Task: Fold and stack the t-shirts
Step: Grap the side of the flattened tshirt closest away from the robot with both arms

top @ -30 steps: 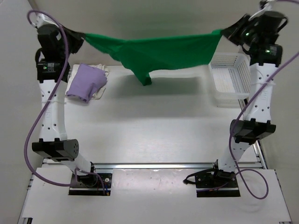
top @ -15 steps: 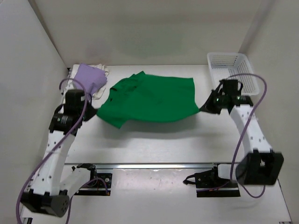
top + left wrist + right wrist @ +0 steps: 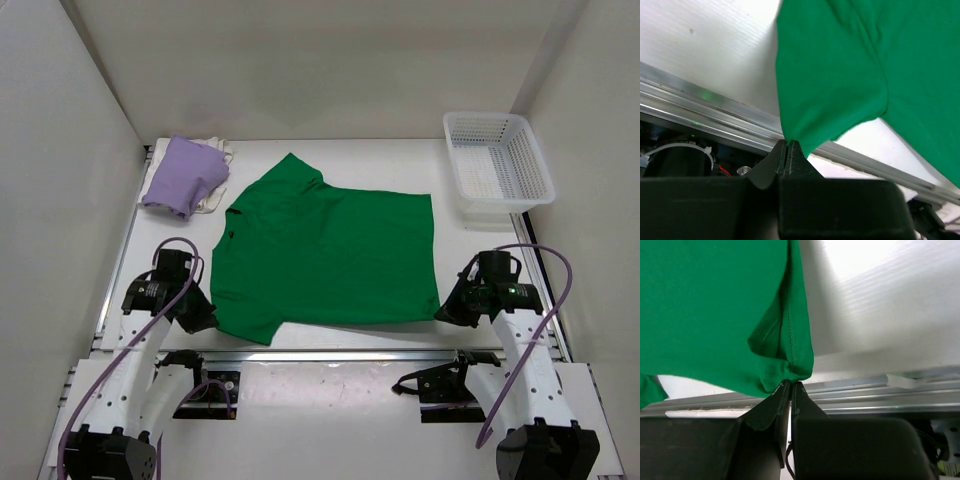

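The bright green t-shirt lies spread on the white table, its near edge still held up off it, collar at the left. My left gripper is shut on its near left corner, seen pinched in the left wrist view. My right gripper is shut on its near right hem corner, seen bunched in the right wrist view. The lavender-purple t-shirt lies folded at the back left on top of the cream-white t-shirt, of which only an edge shows.
A white lattice basket stands at the back right. An aluminium rail runs along the table's near edge, just under both grippers. White walls close in the left, right and back.
Both grippers came down and toward the near edge with the green shirt, from hanging stretched high at the back to lying partly on the table.
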`<state>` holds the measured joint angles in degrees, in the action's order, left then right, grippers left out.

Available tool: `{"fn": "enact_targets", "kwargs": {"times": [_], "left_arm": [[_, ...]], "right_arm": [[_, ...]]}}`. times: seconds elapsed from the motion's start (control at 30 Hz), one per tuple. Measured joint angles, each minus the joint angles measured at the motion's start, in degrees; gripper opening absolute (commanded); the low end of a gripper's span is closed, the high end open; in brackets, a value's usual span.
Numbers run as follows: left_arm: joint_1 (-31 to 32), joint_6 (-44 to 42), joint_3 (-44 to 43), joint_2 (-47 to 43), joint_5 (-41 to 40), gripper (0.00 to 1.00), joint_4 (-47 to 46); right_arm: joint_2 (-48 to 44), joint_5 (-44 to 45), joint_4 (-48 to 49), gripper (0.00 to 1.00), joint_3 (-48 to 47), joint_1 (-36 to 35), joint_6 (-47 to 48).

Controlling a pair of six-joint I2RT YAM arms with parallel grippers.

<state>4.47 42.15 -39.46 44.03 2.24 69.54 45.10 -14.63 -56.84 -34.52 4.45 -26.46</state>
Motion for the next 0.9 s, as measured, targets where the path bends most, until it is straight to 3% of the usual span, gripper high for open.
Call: {"fn": "enact_targets", "kwargs": {"times": [0.27,0.6,0.9], "left_arm": [[-0.1,1.5,-8.3,9.2,1.6,0.00,-2.9],[2.3,4.1,-30.1,32.0,-1.1,0.00,-13.9],[3.6,4.0,-36.7,43.9,-4.2,0.00,-19.5]], "right_arm": [[4.1,1.6,-1.7,0.00,-3.5,0.1,-0.1],[19.3,-1.3,9.3,0.01,-9.4,2.6,0.0],[31.2,-2.5,18.0,0.00,-14.4,5.6,1.3]]}}
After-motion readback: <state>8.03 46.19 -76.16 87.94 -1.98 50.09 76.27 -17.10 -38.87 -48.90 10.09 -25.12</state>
